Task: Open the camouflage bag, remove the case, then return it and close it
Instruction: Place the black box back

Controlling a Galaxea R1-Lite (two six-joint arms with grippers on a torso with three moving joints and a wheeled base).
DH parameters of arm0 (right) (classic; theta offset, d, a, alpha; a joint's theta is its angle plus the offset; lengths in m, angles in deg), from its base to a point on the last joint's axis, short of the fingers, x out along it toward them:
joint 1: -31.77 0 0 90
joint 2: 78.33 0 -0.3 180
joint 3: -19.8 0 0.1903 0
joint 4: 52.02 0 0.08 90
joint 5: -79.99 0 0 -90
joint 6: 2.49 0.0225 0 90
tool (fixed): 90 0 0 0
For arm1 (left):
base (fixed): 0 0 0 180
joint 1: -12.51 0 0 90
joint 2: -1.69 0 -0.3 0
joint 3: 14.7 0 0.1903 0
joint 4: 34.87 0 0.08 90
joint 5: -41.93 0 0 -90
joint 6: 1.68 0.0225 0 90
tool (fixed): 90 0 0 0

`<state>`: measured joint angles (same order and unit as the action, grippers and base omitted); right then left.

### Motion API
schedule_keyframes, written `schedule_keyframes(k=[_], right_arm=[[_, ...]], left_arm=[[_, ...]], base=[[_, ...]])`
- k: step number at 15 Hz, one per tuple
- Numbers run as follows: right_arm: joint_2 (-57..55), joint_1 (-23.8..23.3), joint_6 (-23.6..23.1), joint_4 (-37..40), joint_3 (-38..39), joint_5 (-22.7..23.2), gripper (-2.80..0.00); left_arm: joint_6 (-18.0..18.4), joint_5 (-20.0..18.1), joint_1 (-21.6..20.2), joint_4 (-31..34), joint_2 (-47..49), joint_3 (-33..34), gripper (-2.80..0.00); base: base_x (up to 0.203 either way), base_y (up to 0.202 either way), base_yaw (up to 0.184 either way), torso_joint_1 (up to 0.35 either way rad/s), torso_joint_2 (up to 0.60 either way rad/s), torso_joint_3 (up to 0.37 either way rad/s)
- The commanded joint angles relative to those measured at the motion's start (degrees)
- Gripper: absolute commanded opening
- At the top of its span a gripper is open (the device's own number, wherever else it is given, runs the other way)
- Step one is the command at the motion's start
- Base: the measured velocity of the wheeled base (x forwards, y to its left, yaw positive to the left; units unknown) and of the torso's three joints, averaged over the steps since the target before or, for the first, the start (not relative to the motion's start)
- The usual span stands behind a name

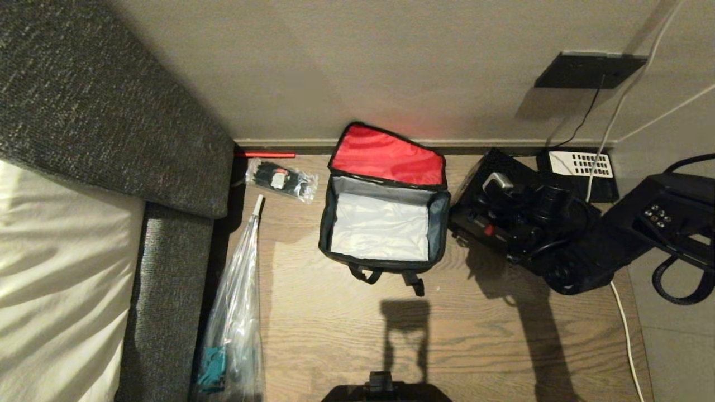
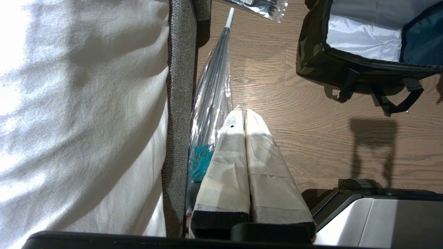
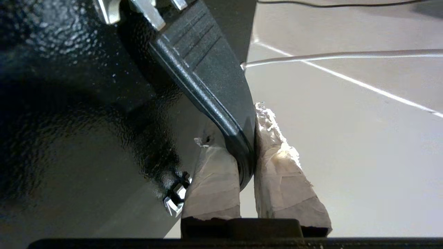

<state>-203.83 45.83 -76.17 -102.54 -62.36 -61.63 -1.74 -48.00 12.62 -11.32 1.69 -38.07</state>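
The camouflage bag (image 1: 327, 223) stands open on the wooden floor by the wall, its red-lined lid (image 1: 385, 156) folded back and its pale lined inside bare. The left wrist view shows its camouflage side (image 2: 311, 52) and black straps. Just right of the bag is the black case (image 1: 480, 229), with my right gripper (image 1: 497, 182) on it. The right wrist view shows that gripper (image 3: 242, 128) shut on the case's black handle (image 3: 207, 83), beside its textured black shell (image 3: 69, 103). My left gripper (image 2: 242, 112) hangs shut and empty well above the floor beside the sofa.
A grey sofa with a pale cushion (image 1: 56, 251) fills the left. An umbrella in a clear sleeve (image 1: 240, 301) lies along it, and a clear packet of black items (image 1: 279, 178) lies by the wall. A desk phone (image 1: 581, 164), cables and a wall socket plate (image 1: 589, 70) are at right.
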Motion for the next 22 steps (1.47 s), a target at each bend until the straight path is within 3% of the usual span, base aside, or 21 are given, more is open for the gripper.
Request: schedule_keyframes(k=[1, 9, 18, 22], right_arm=[[3.7, 0.1, -1.0, -0.6, 0.5, -0.2, -2.8], [14.8, 2.5, -6.2, 3.5, 2.4, 0.9, -2.8], [22.3, 11.2, -11.0, 6.7, 1.2, 1.9, -2.8], [22.9, 16.3, -11.1, 7.4, 1.1, 1.7, -2.8]], left_arm=[[0.0, 0.0, 0.0, 0.0, 0.0, 0.0, -2.8], [0.0, 0.0, 0.0, 0.0, 0.0, 0.0, -2.8], [0.0, 0.0, 0.0, 0.0, 0.0, 0.0, -2.8], [0.0, 0.0, 0.0, 0.0, 0.0, 0.0, -2.8]], base=[[0.0, 0.0, 0.0, 0.0, 0.0, 0.0], [0.0, 0.0, 0.0, 0.0, 0.0, 0.0], [0.0, 0.0, 0.0, 0.0, 0.0, 0.0], [0.0, 0.0, 0.0, 0.0, 0.0, 0.0]])
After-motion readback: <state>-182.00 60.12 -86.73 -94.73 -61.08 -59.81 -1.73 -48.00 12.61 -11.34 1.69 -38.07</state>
